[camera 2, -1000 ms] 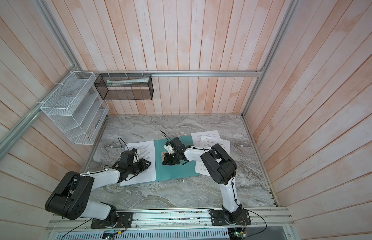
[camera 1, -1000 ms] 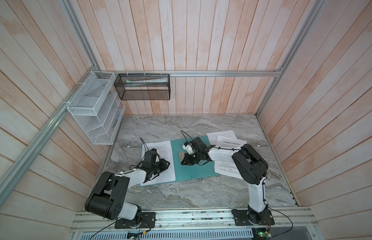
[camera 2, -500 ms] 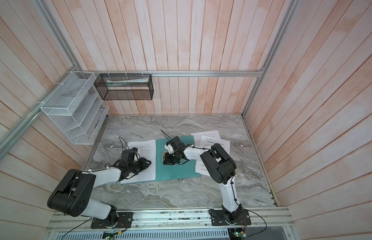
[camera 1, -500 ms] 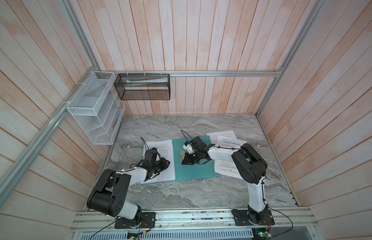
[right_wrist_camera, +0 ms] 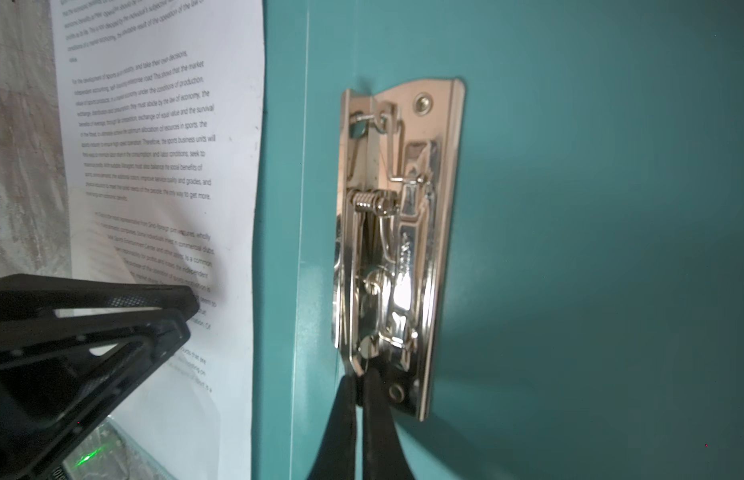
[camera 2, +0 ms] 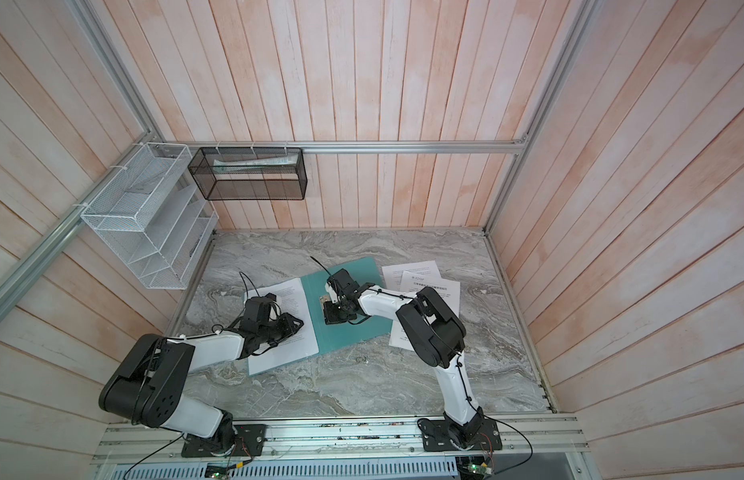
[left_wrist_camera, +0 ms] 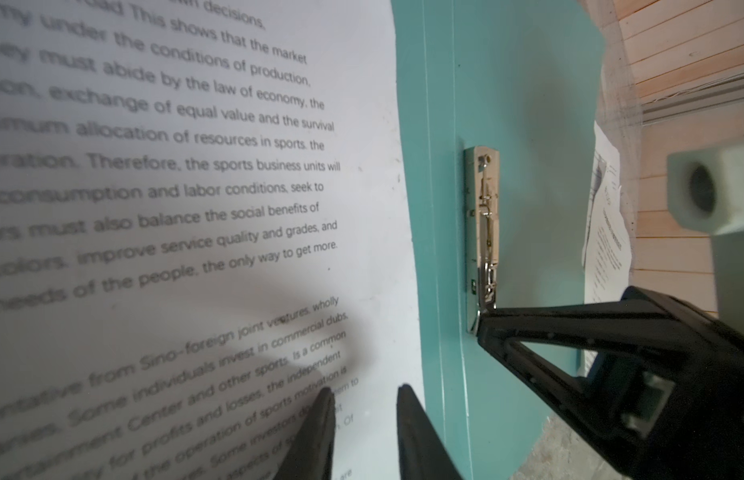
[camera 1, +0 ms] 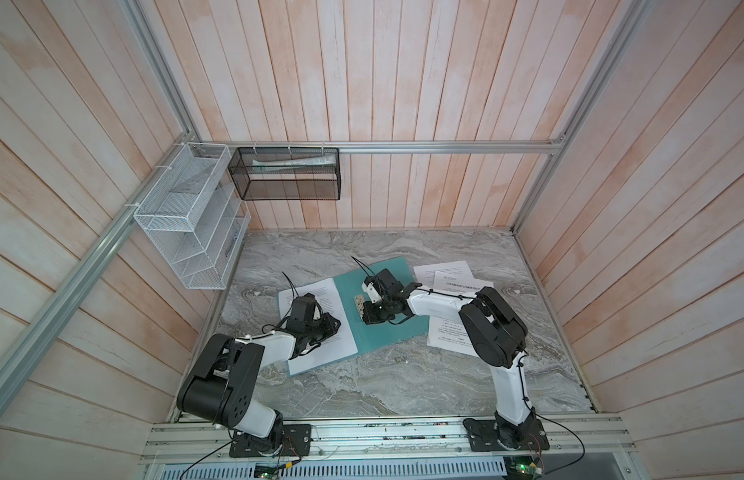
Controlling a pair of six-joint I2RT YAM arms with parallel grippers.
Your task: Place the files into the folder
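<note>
Marble tabletop (camera 1: 362, 395) holds the open folder (camera 1: 395, 332), one sheet (left_wrist_camera: 196, 187) on its flap apparently pinned under the slightly parted left gripper (left_wrist_camera: 364, 392), while the right gripper (right_wrist_camera: 364, 374) pinches the metal clip (right_wrist_camera: 403, 249), probably to raise it; more sheets (camera 1: 445, 274) wait alongside.

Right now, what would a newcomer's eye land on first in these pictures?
The open teal folder at the middle of the marble table, with the right tool shut on the end of its metal clip. The left tool sits low over a printed sheet along the folder's edge; more sheets lie on its other side.
</note>
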